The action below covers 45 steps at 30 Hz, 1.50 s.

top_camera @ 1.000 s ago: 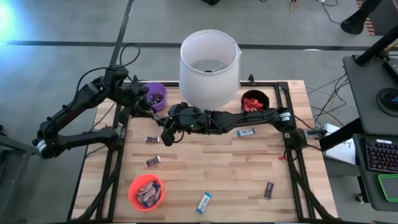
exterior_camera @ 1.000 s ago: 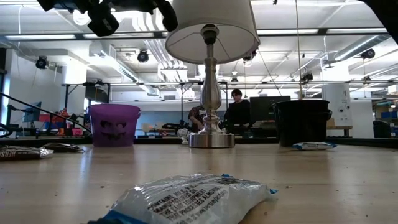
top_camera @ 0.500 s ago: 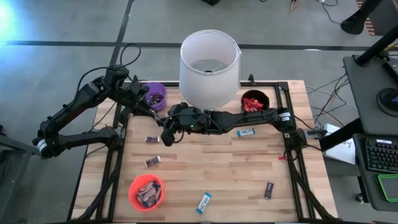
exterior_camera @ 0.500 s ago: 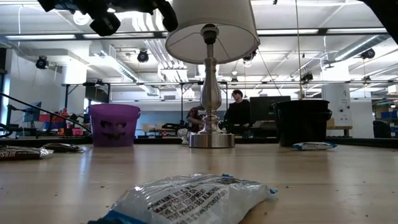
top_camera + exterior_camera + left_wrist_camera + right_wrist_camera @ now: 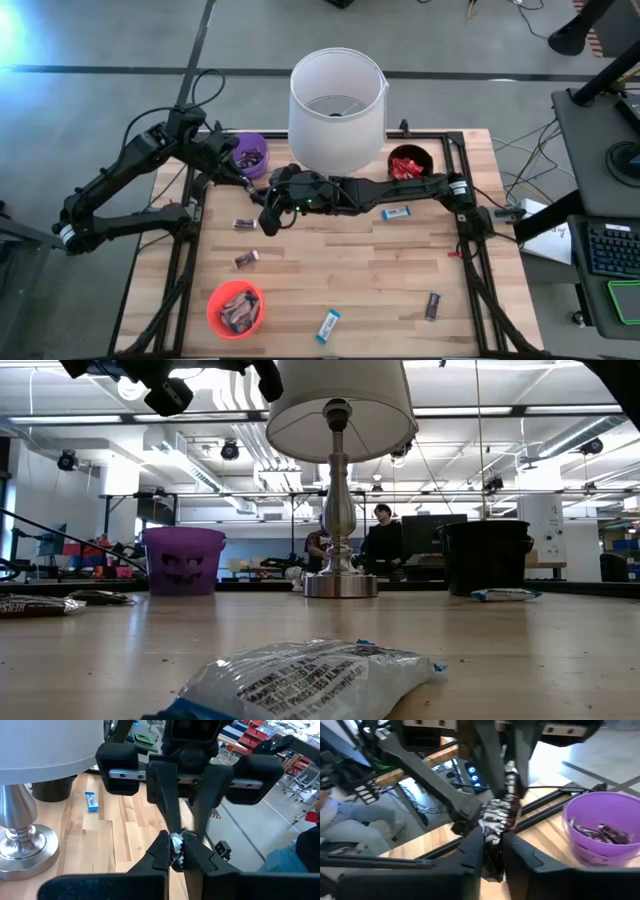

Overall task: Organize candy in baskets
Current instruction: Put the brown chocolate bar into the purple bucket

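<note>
A pale butcher-block wooden table (image 5: 340, 270) edged by a black metal frame (image 5: 190, 250) stands on a grey concrete floor (image 5: 100, 110) crossed by dark seams. A tall white drum lampshade (image 5: 337, 108) on a polished silver lamp base (image 5: 340, 582) rises at the table's far edge. To one side sits a dark grey desk (image 5: 595, 150) carrying a black keyboard (image 5: 612, 248). Level with the tabletop, a large workshop opens behind: white ceiling with exposed ducts (image 5: 190, 455), strip lights, and two seated people (image 5: 380, 540) at monitors.
</note>
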### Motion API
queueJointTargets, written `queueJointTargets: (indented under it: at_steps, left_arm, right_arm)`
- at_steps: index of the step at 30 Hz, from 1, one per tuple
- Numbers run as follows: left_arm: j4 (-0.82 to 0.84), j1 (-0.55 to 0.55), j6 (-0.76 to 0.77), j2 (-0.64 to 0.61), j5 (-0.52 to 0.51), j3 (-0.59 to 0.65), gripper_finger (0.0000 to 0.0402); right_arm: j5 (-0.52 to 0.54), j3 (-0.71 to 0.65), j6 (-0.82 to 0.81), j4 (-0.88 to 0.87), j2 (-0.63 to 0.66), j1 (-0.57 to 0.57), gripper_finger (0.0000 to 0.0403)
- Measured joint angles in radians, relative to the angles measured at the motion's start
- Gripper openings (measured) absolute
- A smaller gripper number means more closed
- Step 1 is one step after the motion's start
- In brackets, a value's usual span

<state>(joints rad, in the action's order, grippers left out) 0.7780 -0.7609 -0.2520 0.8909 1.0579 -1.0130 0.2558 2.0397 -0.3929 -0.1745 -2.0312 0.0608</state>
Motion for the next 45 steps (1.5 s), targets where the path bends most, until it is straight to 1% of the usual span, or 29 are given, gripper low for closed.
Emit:
queueJointTargets:
  at_steps: [6, 9, 12, 15, 18, 24, 26, 28, 30, 32, 34, 38, 42, 45]
  left_arm:
    - [0.001, 0.0, -0.008, -0.006, -0.016, 0.0, 0.0]
    - [0.004, 0.001, -0.014, -0.013, -0.07, 0.001, 0.0]
    - [0.006, 0.001, -0.02, -0.014, -0.127, 0.001, 0.0]
    - [0.006, 0.001, -0.021, -0.011, -0.161, 0.001, 0.0]
    - [0.0, -0.001, -0.021, -0.008, -0.225, 0.001, 0.0]
    - [0.014, -0.004, -0.057, -0.008, -0.402, 0.001, 0.0]
    - [0.037, -0.009, -0.076, -0.008, -0.489, 0.001, 0.0]
    - [0.067, -0.013, -0.104, -0.004, -0.63, 0.001, 0.0]
    - [0.099, -0.019, -0.138, 0.005, -0.809, 0.001, 0.0]
    - [0.122, -0.029, -0.165, 0.021, -0.938, 0.001, 0.0]
    - [0.131, -0.045, -0.18, 0.042, -0.988, 0.001, 0.0]
    - [0.128, -0.079, -0.191, 0.105, -1.041, 0.001, 0.0]
    - [0.127, -0.086, -0.19, 0.177, -1.168, 0.001, 0.0005]
    - [0.126, -0.086, -0.191, 0.214, -1.177, 0.001, 0.0015]
  right_arm:
    - [-0.029, 0.001, -0.012, -0.002, 0.001, 0.004, 0.0132]
    - [-0.027, 0.002, -0.023, -0.025, 0.004, 0.012, 0.0156]
    - [-0.032, 0.003, -0.025, -0.066, 0.009, 0.02, 0.0167]
    - [-0.057, 0.003, -0.061, -0.116, 0.012, 0.025, 0.017]
    - [-0.087, 0.004, -0.085, -0.174, 0.014, 0.031, 0.0171]
    - [-0.085, 0.003, -0.143, -0.312, 0.022, 0.043, 0.0171]
    - [-0.081, 0.004, -0.166, -0.374, 0.024, 0.049, 0.0171]
    - [-0.082, 0.003, -0.191, -0.447, 0.025, 0.058, 0.0171]
    - [-0.083, 0.003, -0.202, -0.52, 0.025, 0.064, 0.0171]
    - [-0.083, 0.003, -0.222, -0.584, 0.025, 0.068, 0.0171]
    - [-0.081, 0.003, -0.244, -0.629, 0.025, 0.068, 0.0171]
    - [-0.08, 0.002, -0.26, -0.66, 0.025, 0.066, 0.0171]
    - [-0.08, 0.002, -0.248, -0.658, 0.025, 0.066, 0.0171]
    - [-0.08, 0.002, -0.234, -0.658, 0.025, 0.066, 0.0171]
